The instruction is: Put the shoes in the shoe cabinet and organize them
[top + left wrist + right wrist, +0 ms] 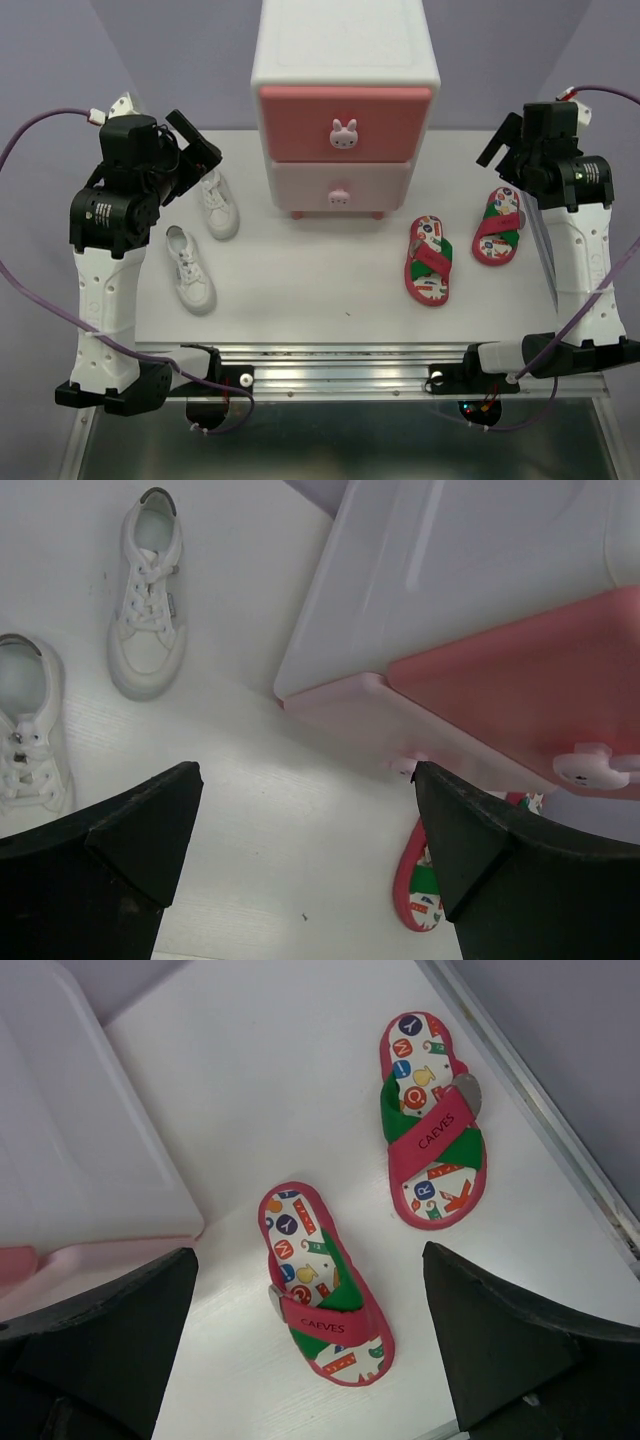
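While both drawers of the shoe cabinet [345,60] are closed, no shoe is stored: the cabinet stands at the far middle of the table [320,300]. The two white sneakers [190,268] lie to its left near the left arm. The two red flip-flops [430,260] lie to its right, one just in front of the cabinet's corner and the other near the right arm.

Tool state: the left gripper [306,770] is spread wide and holds nothing, hanging above the table between the sneakers and the cabinet. The right gripper [309,1250] is likewise spread and empty, poised over the flip-flops.

Hazards, as judged:
- The bunny knobs [344,134] are small and rounded; a pinch may slip off.
- The cabinet looks light; pulling a drawer one-handed may drag or tip the whole unit rather than open it.
- The flip-flops lie flat, so fingers closing on a sole edge may scrape the table or skid the shoe away. The straps [432,1132] offer the better hold.
- The nearer flip-flop sits close to the lower drawer [340,185] and may obstruct it.

Markings: each strap reads "CAEVES". The insoles [290,1230] carry scattered capitals, Y and M among them. No legible writing on the sneakers or the cabinet.
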